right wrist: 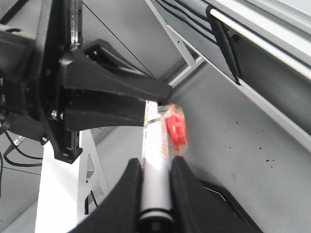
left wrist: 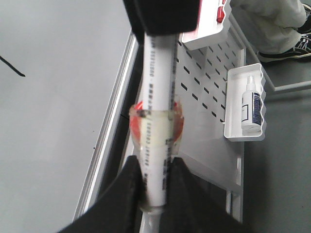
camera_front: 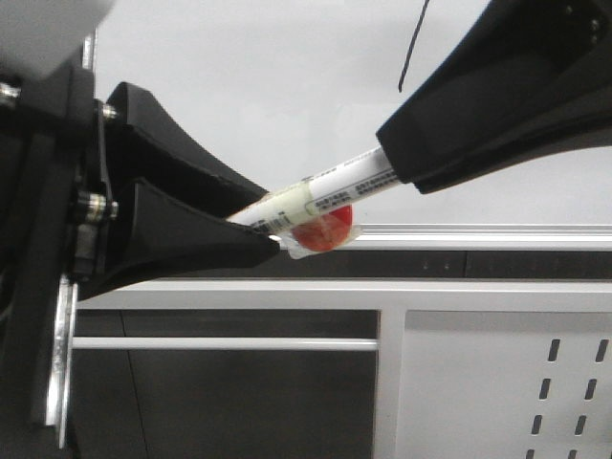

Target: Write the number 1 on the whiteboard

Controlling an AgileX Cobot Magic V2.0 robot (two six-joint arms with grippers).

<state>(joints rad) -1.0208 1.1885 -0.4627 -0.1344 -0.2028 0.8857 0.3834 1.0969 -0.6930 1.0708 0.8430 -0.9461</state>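
- Two grippers pinch one white marker [camera_front: 335, 188]: left gripper [camera_front: 273, 239] at 8 o'clock, right gripper [camera_front: 397, 167] at 2 o'clock.
- The number 1 [camera_front: 413, 48] sits at 12 o'clock on the whiteboard [camera_front: 239, 76].

We appear to be in a lab or workshop test bay. A glossy whiteboard [camera_front: 239, 86] with an aluminium edge rail stands over a white slotted metal panel [camera_front: 507, 382]; 2 white clip-on bins [left wrist: 245, 104] hang on that panel, 1 holding a spray bottle [left wrist: 250, 104]. Grey floor, loose black cables [right wrist: 12, 155] and someone's sneakered feet [left wrist: 303, 41] complete it.
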